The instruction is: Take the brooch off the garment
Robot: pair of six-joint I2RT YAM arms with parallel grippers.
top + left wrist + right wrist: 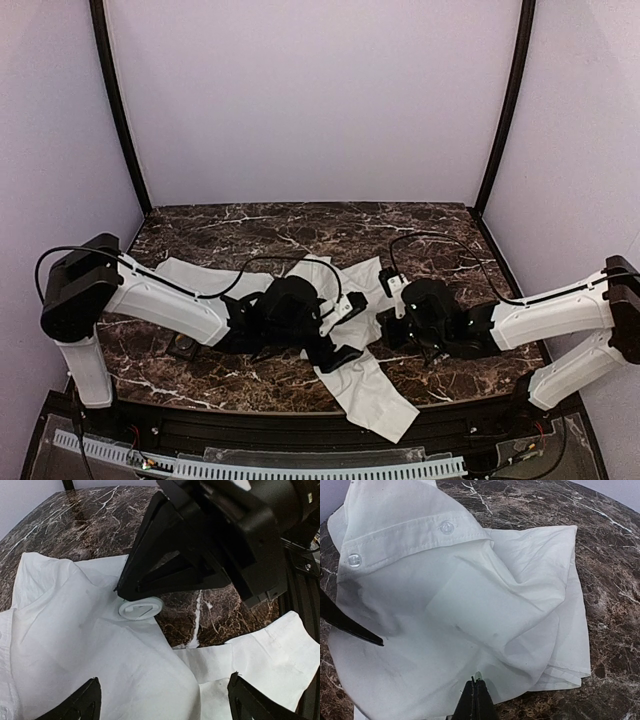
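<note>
On the shirt, round brooch, left end effector open.

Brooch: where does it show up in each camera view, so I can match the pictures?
Top external: cannot be made out on the shirt.
Left wrist: the brooch sits at centre, on the shirt's edge, right by the tip of the right gripper.
Right wrist: only a pale speck at the shut fingertips, bottom centre; cannot tell whether that is it.
Shared landmark: the white shirt, seen in all three.
</note>
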